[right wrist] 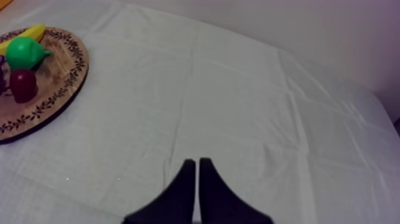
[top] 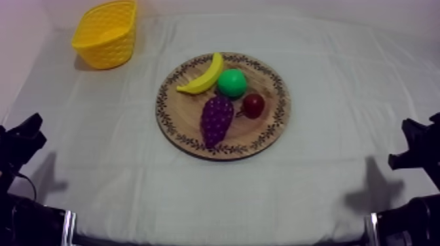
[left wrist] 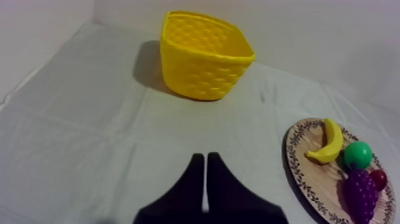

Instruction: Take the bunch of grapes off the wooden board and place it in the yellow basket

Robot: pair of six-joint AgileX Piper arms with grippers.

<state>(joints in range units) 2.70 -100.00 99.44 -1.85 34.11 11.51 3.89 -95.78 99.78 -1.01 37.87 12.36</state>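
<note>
The purple bunch of grapes [top: 216, 119] lies on the near left part of the round wooden board [top: 262, 136], also seen as grapes [left wrist: 361, 194] on the board [left wrist: 300, 168]. The yellow basket [top: 107, 33] stands at the table's far left, upright and empty [left wrist: 204, 55]. My left gripper [top: 23, 140] hovers at the left edge, fingers together in a narrow wedge [left wrist: 205, 159] over bare cloth. My right gripper [top: 414, 144] hovers at the right edge, shut likewise [right wrist: 194, 163], well away from the board [right wrist: 56, 98].
On the board with the grapes lie a yellow banana [top: 204, 77], a green pear [top: 232, 82] and a small red fruit [top: 253, 105]. Bare grey-white cloth [top: 118, 131] stretches between board and basket and on both sides.
</note>
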